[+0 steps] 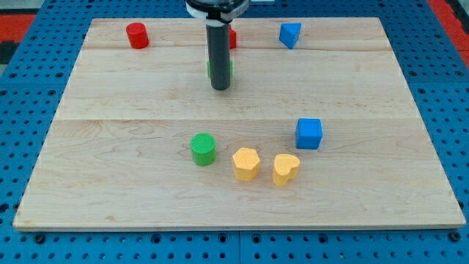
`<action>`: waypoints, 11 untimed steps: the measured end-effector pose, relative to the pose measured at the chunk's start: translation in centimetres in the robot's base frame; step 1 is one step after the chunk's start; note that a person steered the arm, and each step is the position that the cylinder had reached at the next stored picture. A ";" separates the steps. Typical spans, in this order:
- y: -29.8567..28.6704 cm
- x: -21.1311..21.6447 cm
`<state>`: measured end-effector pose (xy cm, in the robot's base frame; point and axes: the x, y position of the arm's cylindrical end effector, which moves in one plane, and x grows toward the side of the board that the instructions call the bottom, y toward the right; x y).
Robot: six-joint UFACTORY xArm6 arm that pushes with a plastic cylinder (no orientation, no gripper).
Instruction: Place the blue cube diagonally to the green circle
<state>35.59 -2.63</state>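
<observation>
Board state: blue cube [309,133] sits right of centre on the wooden board [110,176], on the near half. Green circle [203,149], a short upright cylinder, lies well to its left and slightly nearer. The two are roughly level, not yet diagonal. Between them and a little nearer: two yellow blocks, one roughly hexagonal [246,163], one heart-like [285,169], the latter just beside the cube's near-left corner but apart from it.

My tip [220,87] is down on the far half of the board, well apart from the cube, to its far-left. I carry no claw, only the rod, so nothing is grasped or clenched; the tip touches no task block. A green block [230,70] sits right behind the rod, mostly hidden; contact there I cannot tell. Far edge: red cylinder [137,35] at left, a red block [231,37] partly hidden by the rod, a blue wedge-like block [290,34] at right.

Handling judgement: the cube looks small, rigid and light; it should slide easily on the smooth wood and not deform. Flat faces give good purchase, but an off-centre push will likely spin it. There is no taking hold, only pushing: contact the middle of a side face. A push on the near face would send it farther away, making the diagonal. Risk: clipping the heart-like yellow block on approach.
</observation>
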 end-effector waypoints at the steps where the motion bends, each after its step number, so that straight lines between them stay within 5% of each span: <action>1: 2.3 0.8; 2: 12.5 2.5; 4: 19.5 13.2; 6: 12.2 9.9; 8: 12.7 15.0; 11: 6.4 9.5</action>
